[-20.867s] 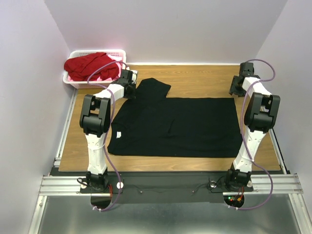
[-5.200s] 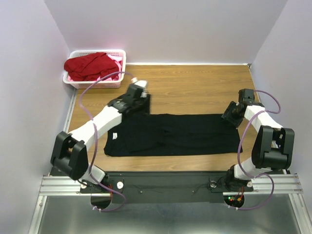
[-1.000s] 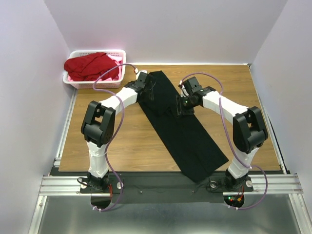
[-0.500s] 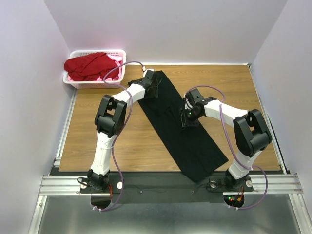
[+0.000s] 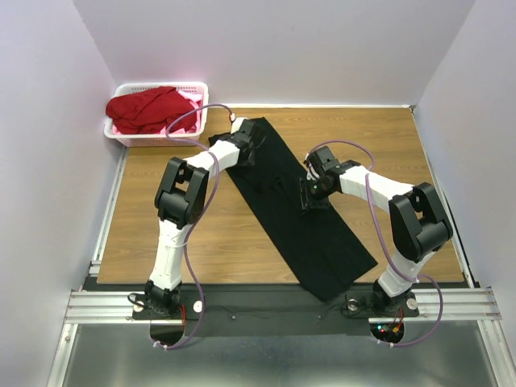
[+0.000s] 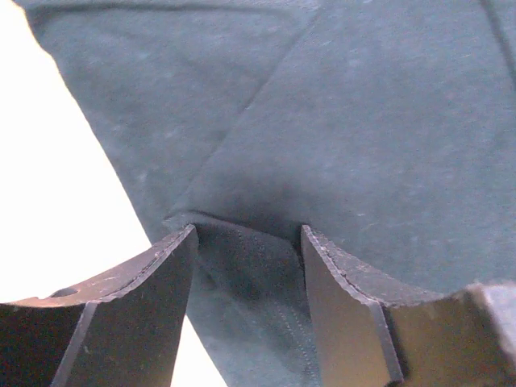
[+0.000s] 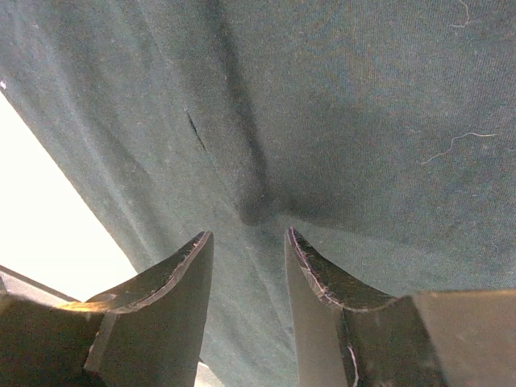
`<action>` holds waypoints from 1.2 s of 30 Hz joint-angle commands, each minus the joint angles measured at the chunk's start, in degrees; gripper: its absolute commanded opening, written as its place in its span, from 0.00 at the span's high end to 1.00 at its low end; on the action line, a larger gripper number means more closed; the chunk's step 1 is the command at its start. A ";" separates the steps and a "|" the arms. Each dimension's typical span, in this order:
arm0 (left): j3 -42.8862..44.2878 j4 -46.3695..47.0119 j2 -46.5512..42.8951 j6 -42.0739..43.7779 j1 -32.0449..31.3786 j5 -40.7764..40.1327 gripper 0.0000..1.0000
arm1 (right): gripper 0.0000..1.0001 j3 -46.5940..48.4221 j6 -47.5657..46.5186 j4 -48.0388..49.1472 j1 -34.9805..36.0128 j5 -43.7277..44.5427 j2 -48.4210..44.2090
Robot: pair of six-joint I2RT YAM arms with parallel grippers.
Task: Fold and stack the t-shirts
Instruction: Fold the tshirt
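Note:
The black t-shirt lies folded into a long narrow strip, running diagonally from the back left toward the front right of the table. My left gripper stands open on the strip's far end; in the left wrist view a stitched fold of the black cloth lies between its fingers. My right gripper rests open at the strip's right edge near the middle. The right wrist view shows a crease in the cloth running toward the gap of its fingers. A red t-shirt is heaped in the basket.
The white slotted basket stands at the back left corner, on the table. Bare wooden tabletop lies to the left and to the right of the strip. Pale walls close in on both sides and behind.
My right gripper has slid down and to the right along the strip's edge. The left arm's elbow has swung inward while its gripper stays at the far end.

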 commanded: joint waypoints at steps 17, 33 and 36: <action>-6.20 -0.94 -8.42 -2.98 0.04 -4.70 0.54 | 0.53 1.78 -0.91 1.46 0.09 0.13 -0.26; 5.66 -4.19 -1.31 -2.80 -0.57 -1.98 0.53 | 0.53 0.73 -1.17 1.46 0.09 0.13 -1.05; 7.94 -6.20 0.20 -2.89 -0.57 -1.89 0.53 | 0.53 0.46 -1.17 1.46 0.09 0.13 -1.05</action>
